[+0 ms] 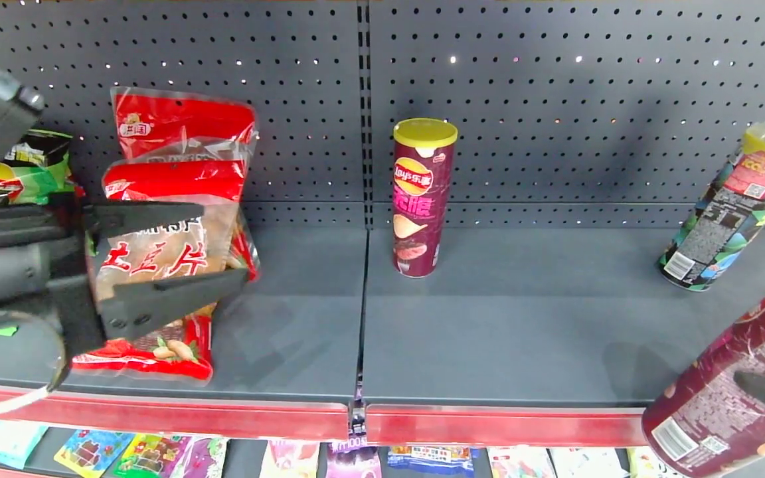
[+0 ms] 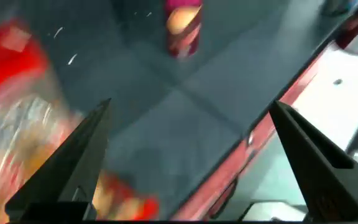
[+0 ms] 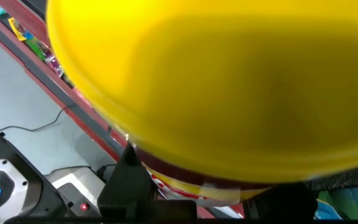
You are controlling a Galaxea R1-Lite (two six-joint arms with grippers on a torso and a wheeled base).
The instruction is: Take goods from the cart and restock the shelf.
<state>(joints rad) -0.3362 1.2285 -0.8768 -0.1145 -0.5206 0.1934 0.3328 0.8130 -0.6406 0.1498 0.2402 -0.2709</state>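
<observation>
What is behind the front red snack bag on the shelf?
A second red bag stands against the pegboard behind the front red bag; its lower half is covered.

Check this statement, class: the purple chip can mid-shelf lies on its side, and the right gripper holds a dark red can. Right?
Not quite. The head view shows the purple chip can standing upright on the shelf, not on its side. The right gripper does hold a dark red can.

Maroon can [image 1: 701, 398] w/ yellow lid [image 3: 229, 81], purple can [image 1: 416, 219], red bags [image 1: 176, 180], grey shelf [image 1: 522, 318]
</observation>
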